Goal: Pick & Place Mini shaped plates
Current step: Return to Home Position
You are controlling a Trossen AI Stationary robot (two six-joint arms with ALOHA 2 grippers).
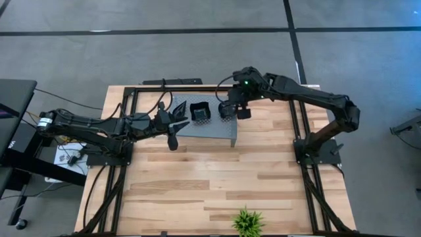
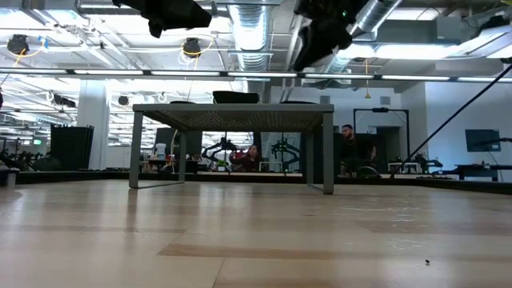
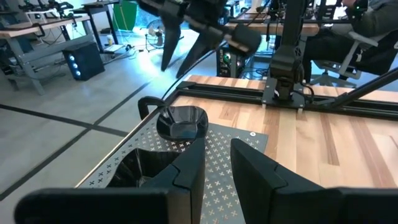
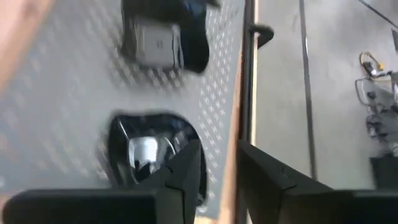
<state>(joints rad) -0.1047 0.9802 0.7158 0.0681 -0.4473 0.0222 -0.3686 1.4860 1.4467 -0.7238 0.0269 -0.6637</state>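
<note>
Three stacks, prob., of glossy black mini shaped plates [image 1: 199, 112] on grey perforated metal stand [image 1: 210, 130]. L gripper [image 3: 217, 144], R gripper [image 4: 217, 149] hang close, fingers slightly apart, empty; a low pull-out could clip stacks.

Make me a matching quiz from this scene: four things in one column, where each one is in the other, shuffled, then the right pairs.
Things:
1. left gripper
2. right gripper
3. green plant
4. squarish black plate

Places:
A. on the middle of the grey stand
B. by the table edge farthest from the stand
C. above the stand's right end
D. above the stand's left end

Pairs: 1-D, 2-C, 3-B, 4-A
</note>
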